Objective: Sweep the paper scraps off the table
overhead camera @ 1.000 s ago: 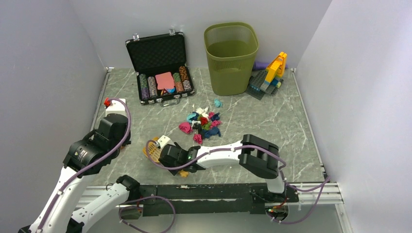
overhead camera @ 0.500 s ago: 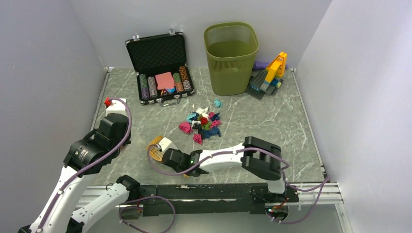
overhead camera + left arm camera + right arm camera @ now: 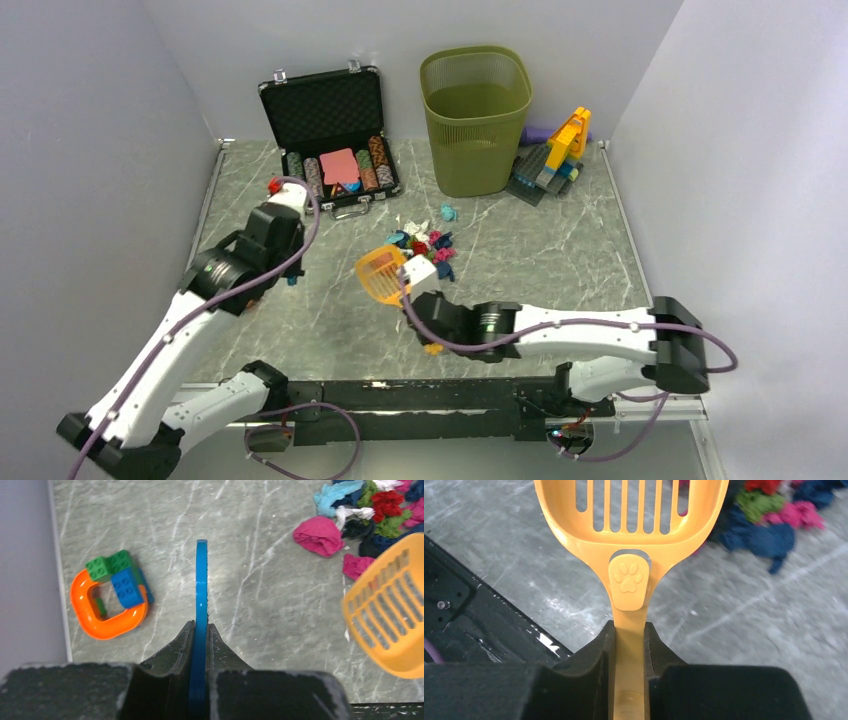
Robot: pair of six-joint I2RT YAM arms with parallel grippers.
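Paper scraps (image 3: 425, 248) just beyond right hand (image 3: 418, 292)

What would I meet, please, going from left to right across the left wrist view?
orange, green and blue toy brick piece → blue flat tool → pink paper scrap → orange slotted scoop

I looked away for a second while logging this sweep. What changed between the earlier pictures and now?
The right gripper closed on the orange scoop, lifted it off the table and carried it toward the paper scraps. The left gripper, shut on a blue tool, swung farther out. Scraps, bin and case stayed put.
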